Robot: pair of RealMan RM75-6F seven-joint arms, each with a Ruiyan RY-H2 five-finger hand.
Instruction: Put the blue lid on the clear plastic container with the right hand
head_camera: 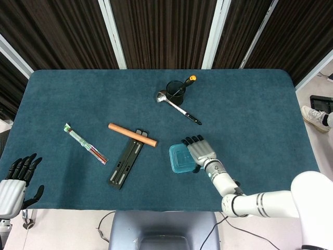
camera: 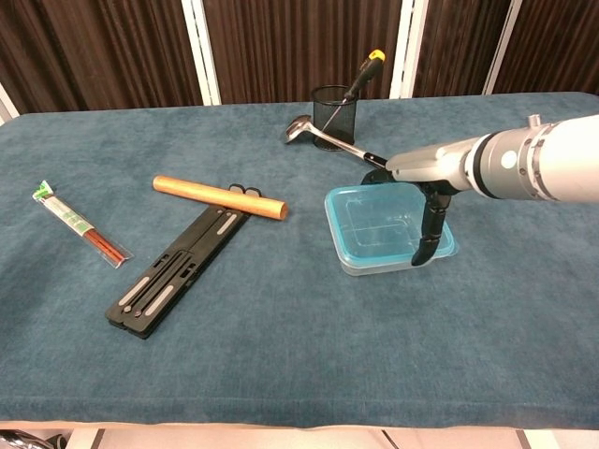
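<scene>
The blue lid point(camera: 384, 223) lies on the clear plastic container point(camera: 360, 267), of which only a thin strip shows under the lid's rim. In the head view the lid point(head_camera: 181, 159) covers the container fully. My right hand point(camera: 430, 217) reaches over the lid's right edge, fingers draped on top and thumb down at the front right corner, letting go of it. From above, that hand point(head_camera: 201, 151) sits just right of the lid. My left hand point(head_camera: 14, 183) hangs off the table's near left corner, fingers spread and holding nothing.
A wooden rolling pin point(camera: 219, 197) and a black folding rack point(camera: 178, 272) lie left of the container. A wrapped pair of chopsticks point(camera: 80, 224) is at the far left. Behind stand a black mesh cup point(camera: 334, 110) with a screwdriver and a ladle point(camera: 328, 138).
</scene>
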